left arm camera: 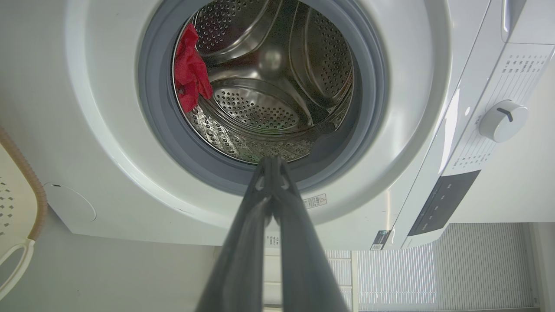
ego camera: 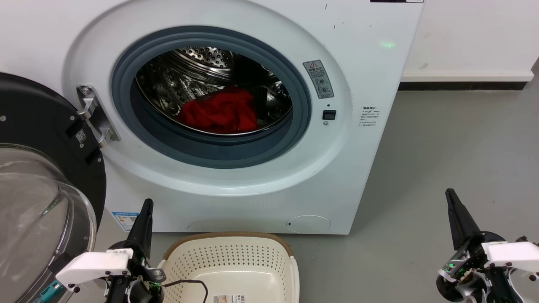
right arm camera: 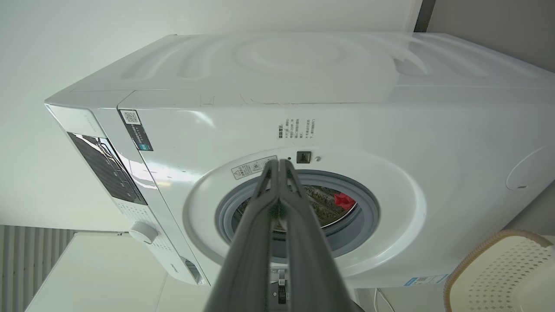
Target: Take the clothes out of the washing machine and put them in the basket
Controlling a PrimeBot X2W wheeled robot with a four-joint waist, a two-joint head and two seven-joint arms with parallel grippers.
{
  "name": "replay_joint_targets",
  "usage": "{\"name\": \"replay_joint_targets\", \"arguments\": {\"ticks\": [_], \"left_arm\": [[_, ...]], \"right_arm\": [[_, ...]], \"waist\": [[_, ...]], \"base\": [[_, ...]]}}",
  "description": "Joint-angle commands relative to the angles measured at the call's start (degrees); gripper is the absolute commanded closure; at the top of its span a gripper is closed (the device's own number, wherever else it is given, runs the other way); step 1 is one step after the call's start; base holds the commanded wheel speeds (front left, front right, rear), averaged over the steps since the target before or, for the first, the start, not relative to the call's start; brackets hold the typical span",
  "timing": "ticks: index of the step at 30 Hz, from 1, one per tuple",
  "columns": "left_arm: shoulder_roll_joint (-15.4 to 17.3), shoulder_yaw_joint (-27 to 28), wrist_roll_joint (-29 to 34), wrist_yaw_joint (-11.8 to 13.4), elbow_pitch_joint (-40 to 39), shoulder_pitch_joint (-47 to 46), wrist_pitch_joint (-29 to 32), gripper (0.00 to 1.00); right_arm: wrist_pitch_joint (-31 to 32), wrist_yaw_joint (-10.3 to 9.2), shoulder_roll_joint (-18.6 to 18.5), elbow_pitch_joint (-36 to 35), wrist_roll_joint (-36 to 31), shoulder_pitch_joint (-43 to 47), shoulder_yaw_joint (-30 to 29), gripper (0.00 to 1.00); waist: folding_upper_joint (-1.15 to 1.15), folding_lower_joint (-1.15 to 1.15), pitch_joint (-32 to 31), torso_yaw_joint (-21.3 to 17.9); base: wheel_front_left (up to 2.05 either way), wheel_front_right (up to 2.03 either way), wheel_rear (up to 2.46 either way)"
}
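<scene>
The white washing machine [ego camera: 236, 185] stands with its door open. Red clothes [ego camera: 220, 111] lie bunched at the bottom of its steel drum, also seen as red clothes [left arm camera: 190, 69] in the left wrist view and red clothes [right arm camera: 344, 200] in the right wrist view. The cream basket [ego camera: 229, 256] sits on the floor in front of the machine and holds no clothes. My left gripper [ego camera: 146, 206] is shut and low beside the basket's left side. My right gripper [ego camera: 449, 194] is shut, far right over the floor. In their own wrist views the left gripper [left arm camera: 271, 161] and right gripper [right arm camera: 279, 164] point at the machine with tips together.
The open porthole door [ego camera: 38, 198] with its glass bowl stands at the left, close to my left arm. Grey floor [ego camera: 442, 168] spreads right of the machine. A white wall with dark skirting [ego camera: 463, 86] runs behind.
</scene>
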Motion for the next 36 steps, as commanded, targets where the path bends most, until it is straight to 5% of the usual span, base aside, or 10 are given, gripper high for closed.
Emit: {"name": "replay_joint_targets", "arguments": {"ticks": [1,32,33,36], "left_arm": [[0.0,0.1,-0.1,-0.3,0.0,-0.3,0.1,1.00],[0.0,0.1,-0.1,-0.3,0.0,-0.3,0.1,1.00],[0.0,0.0,0.0,0.0,0.2,0.1,0.0,0.00],[-0.2,-0.2,0.0,0.1,1.6,1.4,0.0,0.00]], "right_arm": [[0.1,0.00,0.2,0.1,-0.3,-0.7,0.0,1.00],[0.0,0.00,0.2,0.1,-0.3,-0.7,0.0,1.00],[0.0,0.01,0.0,0.1,0.0,0.1,0.0,0.00],[0.0,0.00,0.1,1.5,0.0,1.3,0.1,0.00]], "waist": [[0.00,0.00,0.0,0.0],[0.00,0.00,0.0,0.0],[0.00,0.00,0.0,0.0],[0.00,0.00,0.0,0.0]], "base": [[0.00,0.00,0.00],[0.00,0.00,0.00],[0.00,0.00,0.00],[0.00,0.00,0.00]]}}
